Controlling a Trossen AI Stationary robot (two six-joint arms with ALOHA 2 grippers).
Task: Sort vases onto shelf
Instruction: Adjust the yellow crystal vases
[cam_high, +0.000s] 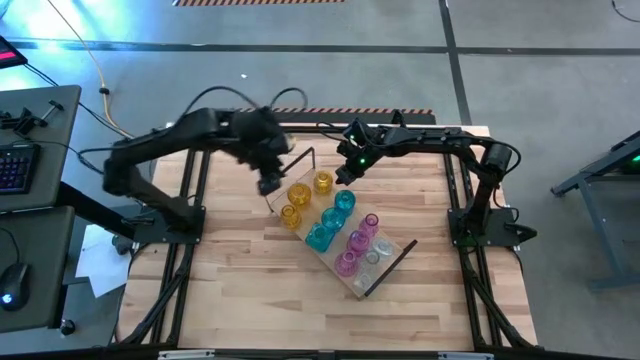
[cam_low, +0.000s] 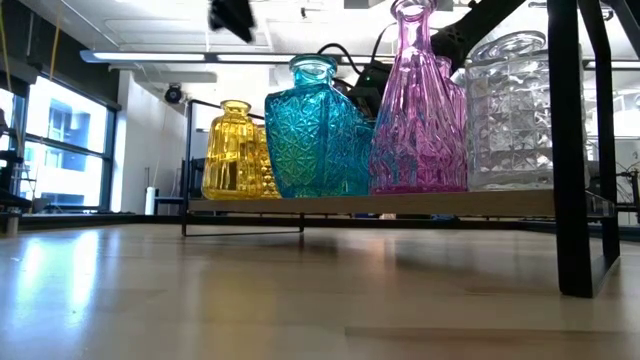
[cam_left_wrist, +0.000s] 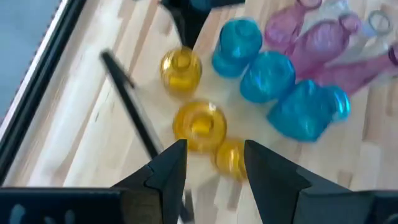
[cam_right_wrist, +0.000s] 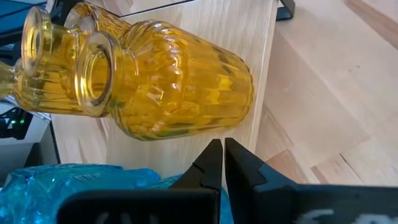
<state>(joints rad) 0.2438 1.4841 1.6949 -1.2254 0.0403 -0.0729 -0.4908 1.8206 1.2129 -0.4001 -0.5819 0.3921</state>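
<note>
Still, the vases (cam_high: 330, 222) crowd the shelf (cam_high: 385, 268) from end to end; the left gripper (cam_high: 268, 185), empty and parted above its yellow end, or the closed right gripper (cam_high: 345, 178) could topple one.

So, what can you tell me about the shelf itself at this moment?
The shelf is a long light-wood board lying diagonally on the slatted table, with thin black metal frame loops at both ends. From the low view it sits raised slightly above the tabletop on that frame. Standing upright on it are the vases, grouped by colour: yellow, teal, pink, then clear.
</note>
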